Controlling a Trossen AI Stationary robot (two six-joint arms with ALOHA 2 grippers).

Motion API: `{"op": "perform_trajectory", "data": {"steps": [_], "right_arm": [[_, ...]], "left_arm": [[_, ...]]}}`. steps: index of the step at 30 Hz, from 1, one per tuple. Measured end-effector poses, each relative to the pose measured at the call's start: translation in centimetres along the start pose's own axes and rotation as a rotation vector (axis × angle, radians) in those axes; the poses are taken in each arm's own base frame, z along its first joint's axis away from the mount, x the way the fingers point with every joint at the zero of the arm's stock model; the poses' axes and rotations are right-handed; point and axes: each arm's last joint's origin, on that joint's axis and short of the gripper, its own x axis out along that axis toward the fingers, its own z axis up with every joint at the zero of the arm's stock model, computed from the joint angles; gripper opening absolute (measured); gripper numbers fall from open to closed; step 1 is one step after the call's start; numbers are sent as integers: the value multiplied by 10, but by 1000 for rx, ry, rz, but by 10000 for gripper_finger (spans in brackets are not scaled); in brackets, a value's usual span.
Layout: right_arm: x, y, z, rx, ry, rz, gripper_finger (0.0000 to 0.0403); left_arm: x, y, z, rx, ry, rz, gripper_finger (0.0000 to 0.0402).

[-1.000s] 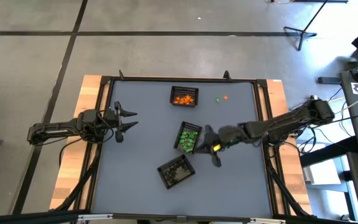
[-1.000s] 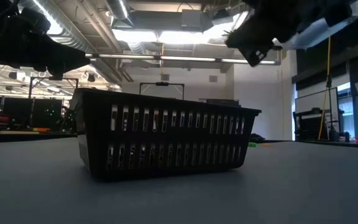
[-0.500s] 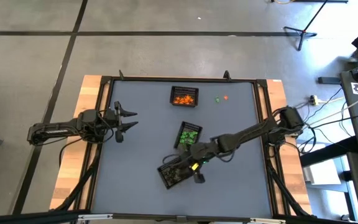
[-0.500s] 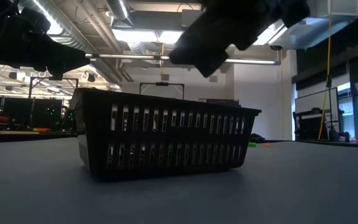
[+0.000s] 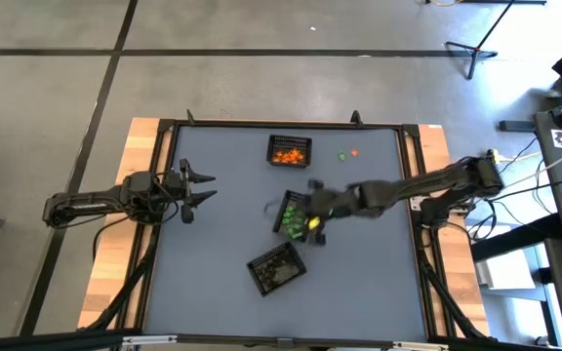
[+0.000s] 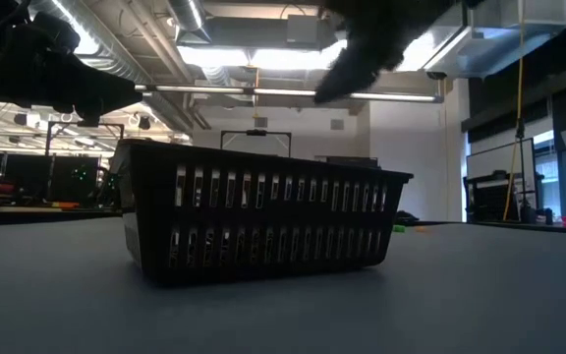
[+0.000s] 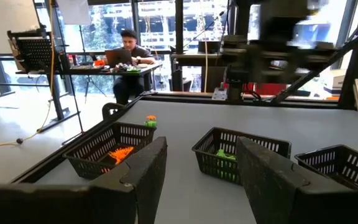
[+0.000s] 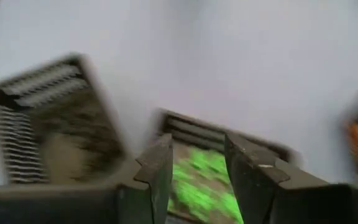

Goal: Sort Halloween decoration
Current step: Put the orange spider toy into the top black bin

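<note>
High view, read from the near table edge outward. We first meet the small rectangular black mesh basket holding dark trinkets [image 5: 277, 268], lying askew near the 6 o'clock side of the grey table [image 5: 222, 214]. Next comes the black mesh basket of green trinkets [image 5: 293, 213], near the table's centre. We see the right gripper [image 5: 305, 213] hanging over this basket's 3 o'clock edge, its arm reaching in from the 3 o'clock side. In the right wrist view its two dark fingers [image 8: 160, 171] stand apart, with only the green pile visible between them; we see nothing held. Farther out, at 12 o'clock, sits the black mesh basket of orange trinkets [image 5: 289, 152].

Just to that basket's 3 o'clock side, we find two loose pieces on the bare table: a tiny green trinket [image 5: 341, 155] and a tiny orange trinket [image 5: 354, 153], set close together. They are too small to show any long axis. We judge these to be the unsorted remainder. From the right gripper they lie toward 1 o'clock, near. The left gripper [image 5: 199, 188] waits at the 9 o'clock edge with fingers parted and empty, well apart from them. We therefore judge the right arm the nearer one for the coming pick.
</note>
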Motion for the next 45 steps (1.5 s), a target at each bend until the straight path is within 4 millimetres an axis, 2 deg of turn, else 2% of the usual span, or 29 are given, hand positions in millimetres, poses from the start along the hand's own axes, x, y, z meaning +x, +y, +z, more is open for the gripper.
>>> {"op": "perform_trajectory", "data": {"steps": [2, 5, 10, 13, 16, 21, 28, 34, 38, 41, 45], "right_arm": [[-11, -23, -11, 45, 2, -56, 145], [-28, -59, -38, 123, 20, -177, 145], [-49, -117, -99, 298, 101, -579, 145], [-55, -146, -135, 430, 159, -782, 145], [-58, -170, -163, 567, 169, -786, 145], [-58, -200, -191, 718, 162, -728, 145], [-47, -219, -211, 772, 171, -653, 145], [-30, -221, -225, 789, 252, -630, 145], [-27, -219, -222, 765, 259, -649, 144], [-28, -219, -221, 765, 248, -644, 125], [-29, -218, -220, 750, 244, -634, 69]], "left_arm": [[0, 0, 0, 0, 0, 0, 189], [0, 0, 0, 0, 0, 0, 189], [0, 0, 0, 0, 0, 0, 189], [0, 0, 0, 0, 0, 0, 189], [0, 0, 0, 0, 0, 0, 189], [0, 0, 0, 0, 0, 2, 189], [0, 0, 0, 0, 0, -1, 189], [0, 0, 0, 0, 0, -1, 189], [0, 0, 0, 0, -1, 0, 189], [0, 0, 0, 0, 0, 0, 189], [0, 0, 0, 0, 0, 0, 189]]}}
